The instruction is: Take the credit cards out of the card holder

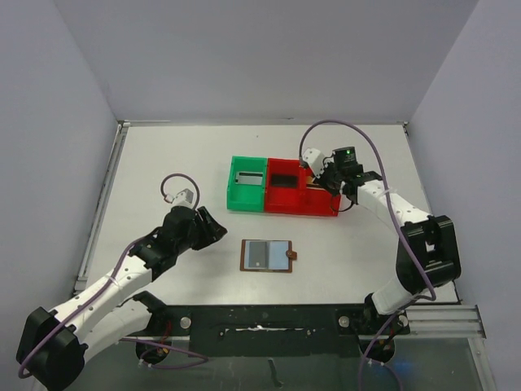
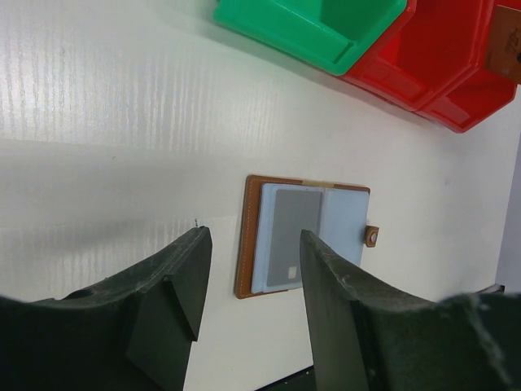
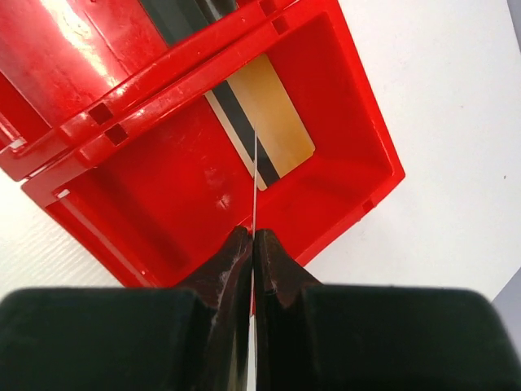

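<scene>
The card holder (image 1: 281, 256) lies open and flat on the table, brown with pale blue pockets; a grey credit card (image 1: 259, 255) lies on its left half. My left gripper (image 1: 213, 229) is open just left of it, holding nothing. The left wrist view looks out at the holder (image 2: 247, 244) and the grey card (image 2: 291, 235) between the spread fingers of that gripper (image 2: 254, 240). My right gripper (image 3: 251, 238) is shut on a thin card (image 3: 255, 171), seen edge-on, above a red bin (image 3: 195, 204). A gold card (image 3: 273, 122) with a black stripe lies on that bin's floor.
A green bin (image 1: 247, 184) and red bins (image 1: 286, 189) stand in a row behind the card holder. The green one holds a grey flat item, the middle red one a dark one. Grey walls close in the table's left, far and right sides.
</scene>
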